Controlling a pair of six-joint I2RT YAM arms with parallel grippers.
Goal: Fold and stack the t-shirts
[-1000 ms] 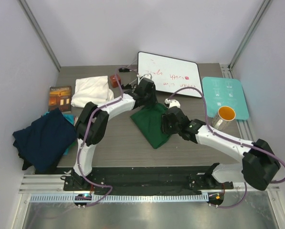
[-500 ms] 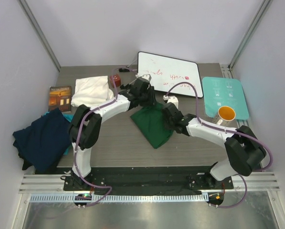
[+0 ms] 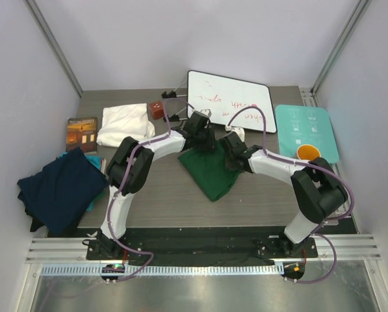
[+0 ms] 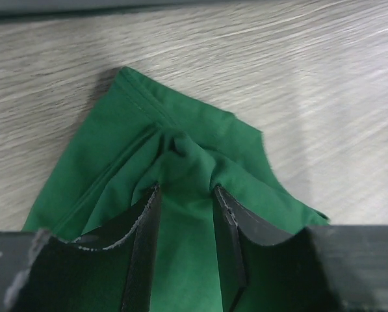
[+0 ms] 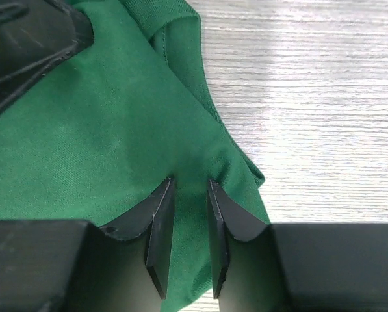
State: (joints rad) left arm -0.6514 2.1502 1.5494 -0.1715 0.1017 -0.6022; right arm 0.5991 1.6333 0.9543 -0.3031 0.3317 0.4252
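The dark green t-shirt (image 3: 210, 174) lies partly folded at mid-table; it also shows in the left wrist view (image 4: 109, 175) and the right wrist view (image 5: 83, 130). My left gripper (image 3: 199, 140) is closing on a puckered fold at the shirt's far edge (image 4: 186, 190). My right gripper (image 3: 230, 153) is closing on the shirt's edge beside it (image 5: 190, 183), close to the left one. The cream-white t-shirt (image 3: 124, 123) lies folded at the back left. The navy blue t-shirt (image 3: 60, 188) lies bunched at the left edge.
A small brown book (image 3: 81, 132) lies beside the white shirt. A whiteboard (image 3: 229, 101) lies at the back. A teal board (image 3: 307, 127) lies at the right with an orange-lined mug (image 3: 308, 153) on it. A small red-brown block (image 3: 156, 109) lies near the back.
Both grippers have moved down toward the table at the green shirt's far edge. The right arm has swung in closer beside the left gripper.
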